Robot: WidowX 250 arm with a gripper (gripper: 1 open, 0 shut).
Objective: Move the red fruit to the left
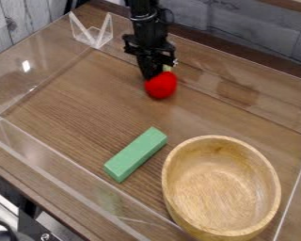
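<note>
The red fruit (162, 86) is a small ball lying on the wooden tabletop at the back middle. My black gripper (153, 72) points straight down right behind the fruit's upper left side. Its fingers are pressed together, shut. The tips end at the fruit's top edge, and I cannot tell whether they touch it or pinch its stem. The body of the fruit is not between the fingers.
A flat green block (136, 153) lies in front of the fruit toward the near side. A large wooden bowl (169, 175) stands at the front right. Low clear plastic walls (27, 68) ring the table, with a clear bracket (89, 34) at the back left.
</note>
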